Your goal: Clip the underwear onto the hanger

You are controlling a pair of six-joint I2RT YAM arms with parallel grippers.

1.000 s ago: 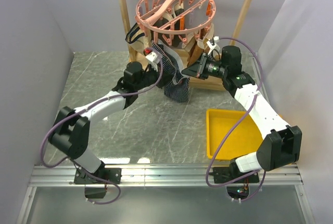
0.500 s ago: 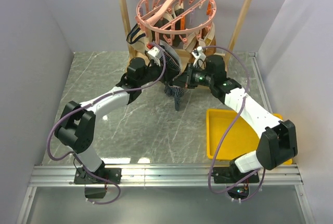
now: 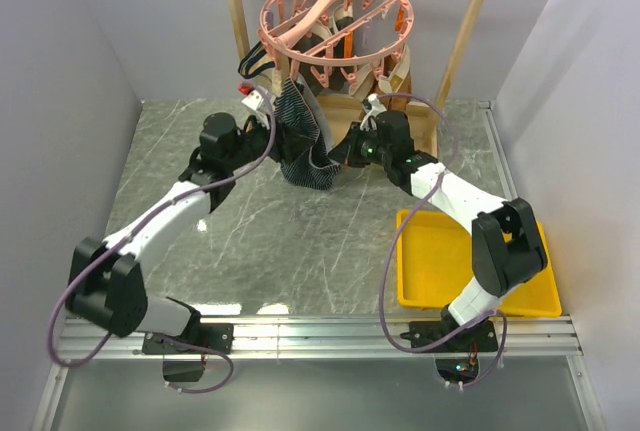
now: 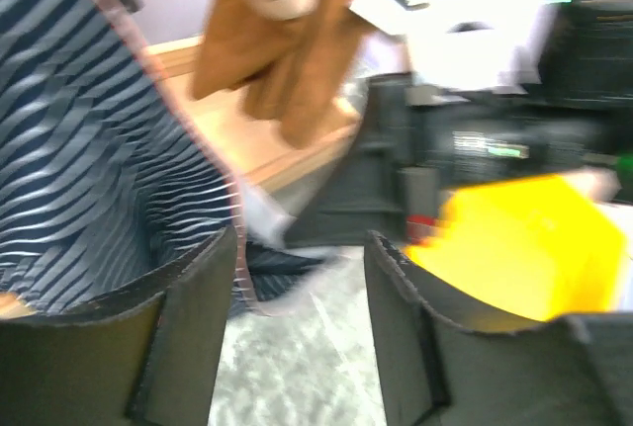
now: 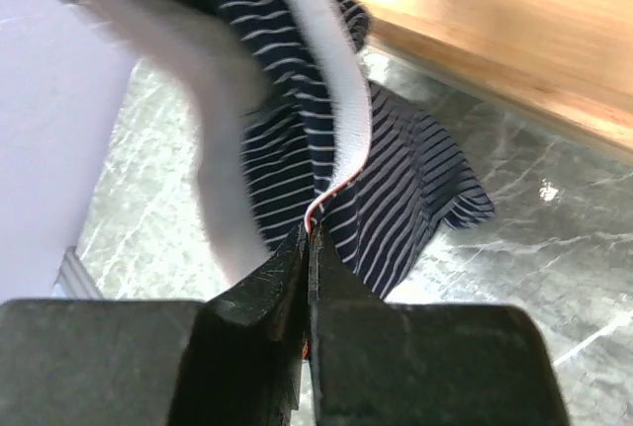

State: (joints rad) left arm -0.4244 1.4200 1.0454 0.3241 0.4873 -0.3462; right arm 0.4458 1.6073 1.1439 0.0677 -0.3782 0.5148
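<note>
Underwear hangs pinched between right jaws; left jaws gape beside it.

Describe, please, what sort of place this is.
Likely a robot test booth: plain grey walls enclose the table, a metal rail carries both arm bases, and a wooden rack holds a pink clip hanger.

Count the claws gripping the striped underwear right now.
1. The right claw pinches the waistband edge of the underwear; the left claw stands open beside the fabric, gripping nothing.
</note>
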